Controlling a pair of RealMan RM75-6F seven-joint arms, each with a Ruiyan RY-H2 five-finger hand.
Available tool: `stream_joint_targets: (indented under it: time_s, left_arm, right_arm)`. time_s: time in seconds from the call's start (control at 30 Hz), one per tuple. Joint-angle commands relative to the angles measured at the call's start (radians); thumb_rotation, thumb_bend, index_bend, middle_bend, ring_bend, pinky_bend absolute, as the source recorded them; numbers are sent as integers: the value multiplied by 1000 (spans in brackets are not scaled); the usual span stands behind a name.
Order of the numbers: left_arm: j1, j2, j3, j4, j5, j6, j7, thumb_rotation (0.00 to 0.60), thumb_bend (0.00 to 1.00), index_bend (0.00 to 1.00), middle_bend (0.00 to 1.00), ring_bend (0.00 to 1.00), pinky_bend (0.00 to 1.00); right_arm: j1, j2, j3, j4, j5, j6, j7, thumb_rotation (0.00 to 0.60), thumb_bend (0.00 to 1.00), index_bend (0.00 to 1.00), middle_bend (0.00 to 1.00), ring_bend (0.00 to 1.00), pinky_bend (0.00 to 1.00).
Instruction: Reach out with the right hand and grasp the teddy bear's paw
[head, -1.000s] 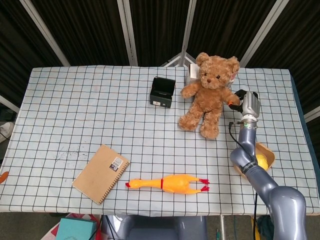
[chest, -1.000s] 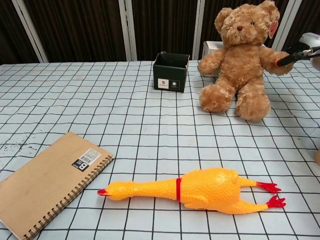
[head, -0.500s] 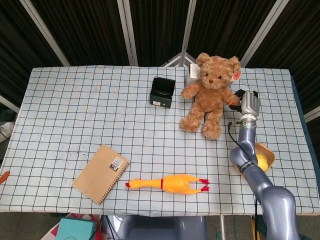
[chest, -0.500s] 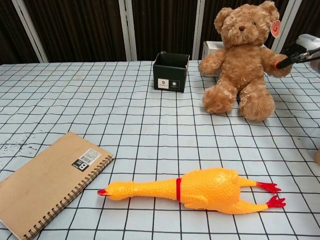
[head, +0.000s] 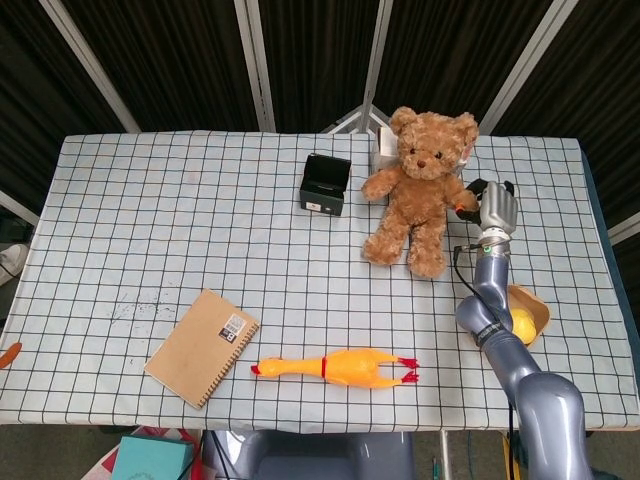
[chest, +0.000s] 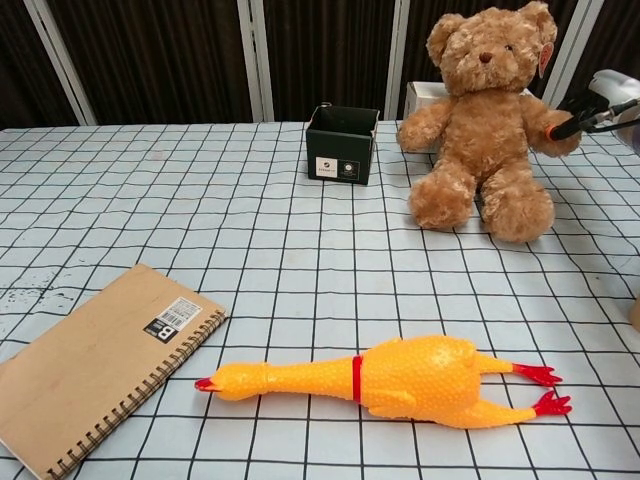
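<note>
A brown teddy bear (head: 422, 188) (chest: 488, 118) sits upright at the far right of the checked table. My right hand (head: 494, 207) (chest: 598, 100) is beside the bear and grips its outstretched paw (head: 462, 200) (chest: 555, 132) between dark fingertips. The arm (head: 500, 330) rises from the lower right edge. My left hand is in neither view.
A small black box (head: 325, 184) (chest: 342, 144) stands left of the bear, with a white box (head: 384, 150) behind the bear. A yellow rubber chicken (head: 340, 366) (chest: 400, 380) and a brown spiral notebook (head: 202, 346) (chest: 95, 364) lie near the front. A tan bowl with a yellow object in it sits by the right arm.
The bear has shifted slightly to the right and sits more upright, its paw held by my right hand, which has stayed about where it was.
</note>
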Motion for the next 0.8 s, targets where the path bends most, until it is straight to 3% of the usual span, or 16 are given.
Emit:
stream_joint_targets:
  time_s: [0.03,0.8]
  left_arm:
    - [-2,-2,1,0,0,-3,5,600,269,214,0,0,135]
    - [-12,-9,0,-5,-9,-14,30,600,269,214,0,0,135]
  right_arm:
    - [7,2,0,-1,-28,13,33,600,482,592,515,390,0]
    - [15,-3,-17,25,-134,44,68,600,483,592,515,390,0]
